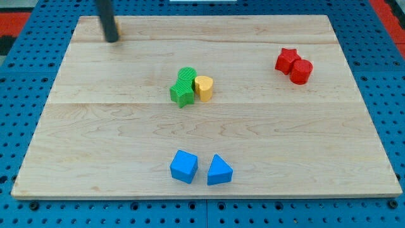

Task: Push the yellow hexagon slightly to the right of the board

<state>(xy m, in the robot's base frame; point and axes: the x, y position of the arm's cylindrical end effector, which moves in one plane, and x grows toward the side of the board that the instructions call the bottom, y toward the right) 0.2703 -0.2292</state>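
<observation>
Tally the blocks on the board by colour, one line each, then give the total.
Green: 2, a green star and a green block behind it
Yellow: 2, the yellow block by the green ones and one at the top left, mostly hidden behind my tip
Red: 2, a red star and a red cylinder
Blue: 2, a blue cube and a blue wedge
Total: 8

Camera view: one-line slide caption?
My tip at the view's top left, far from the yellow block touching two green blocks.

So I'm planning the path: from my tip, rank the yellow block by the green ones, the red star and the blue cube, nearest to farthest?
From my tip, at the view's top left:
1. Yellow block, board centre, touching the green blocks.
2. Blue cube, near the view's bottom edge.
3. Red star, at the view's upper right.
</observation>
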